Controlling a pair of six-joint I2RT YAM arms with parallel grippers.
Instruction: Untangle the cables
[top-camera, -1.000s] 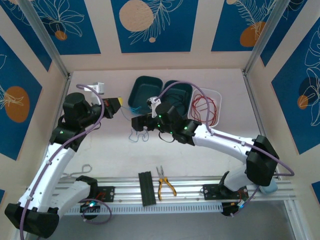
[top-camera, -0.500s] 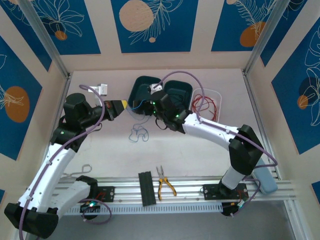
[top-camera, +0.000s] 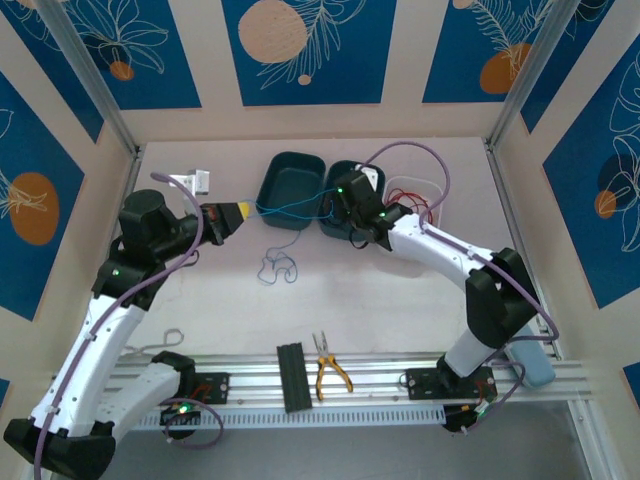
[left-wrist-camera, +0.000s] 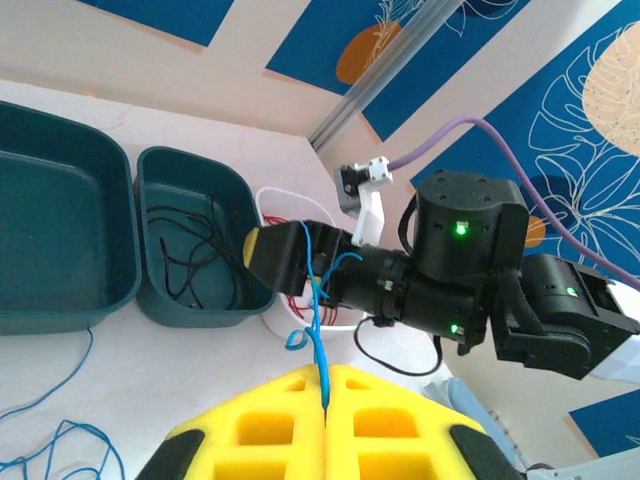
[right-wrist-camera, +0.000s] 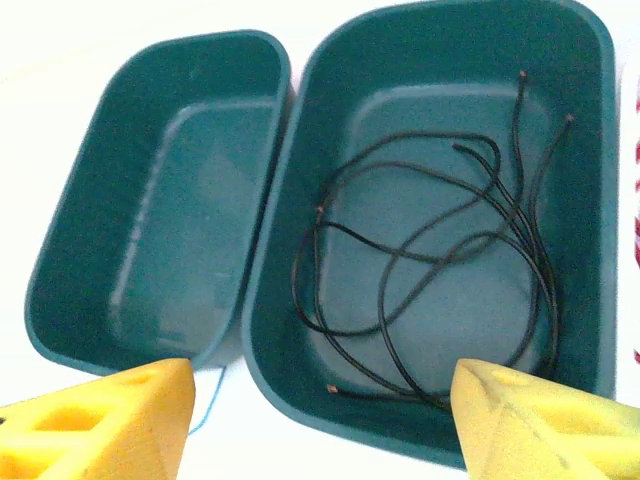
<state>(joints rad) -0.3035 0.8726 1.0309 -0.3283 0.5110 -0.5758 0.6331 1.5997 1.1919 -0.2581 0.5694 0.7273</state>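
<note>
Cables (right-wrist-camera: 430, 250): 1 blue strand (left-wrist-camera: 319, 350) clamped by left gripper (left-wrist-camera: 325, 385), right gripper (right-wrist-camera: 320, 385) wide above 2 teal bins (right-wrist-camera: 120, 270).

Lab cell: aluminium rails (top-camera: 250, 372), patterned panels (top-camera: 308, 50)

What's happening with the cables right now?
The left gripper is shut on a thin blue cable stretched toward the right gripper, whose jaws stand open above two dark teal plastic bins. More blue cable lies looped on the table. Thin black cables lie in the right-hand bin; red cables sit in the white tray.
</note>
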